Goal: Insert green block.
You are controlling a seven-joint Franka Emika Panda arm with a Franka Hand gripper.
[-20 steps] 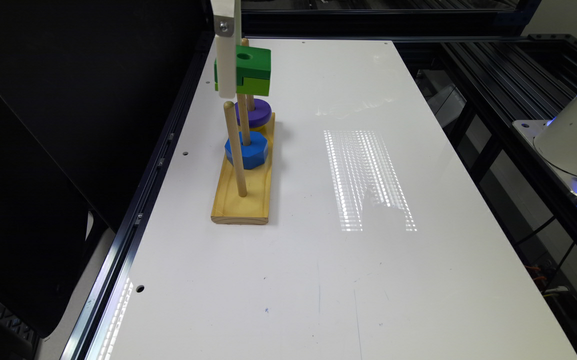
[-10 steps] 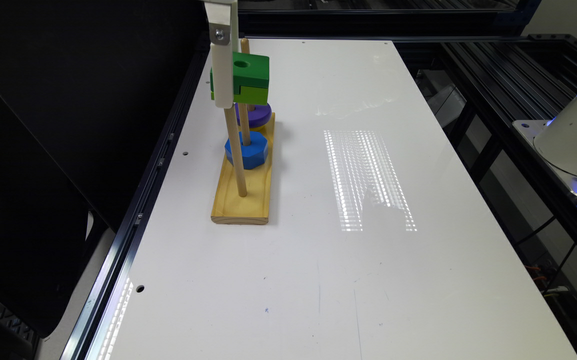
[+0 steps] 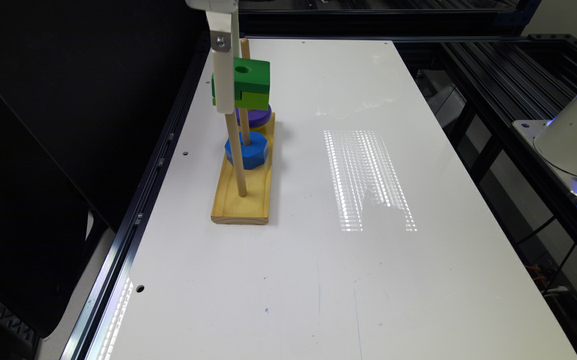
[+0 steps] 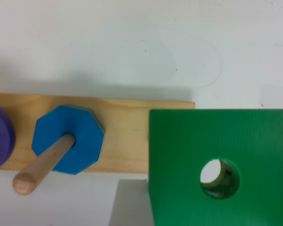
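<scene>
The green block (image 3: 250, 82), dark green over lime green with a round centre hole, hangs in the air above the wooden peg board (image 3: 243, 200). My gripper (image 3: 238, 95) is shut on it, one white finger crossing its near side. The block sits over the top of the front bare peg (image 3: 235, 155), near the exterior view's left edge of the table. In the wrist view the green block (image 4: 219, 160) is close up, and a pale surface shows through its hole. The blue octagonal block (image 4: 68, 139) sits on the middle peg (image 4: 42, 167).
A purple round ring (image 3: 254, 116) sits on the far peg of the board. The white table (image 3: 368, 275) spreads wide toward the exterior view's right and front. A black rail runs along the table's left edge. A white robot base (image 3: 575, 140) stands at the right.
The gripper and green block have come down a little and shifted slightly toward the exterior view's left, closer to the front peg's top.
</scene>
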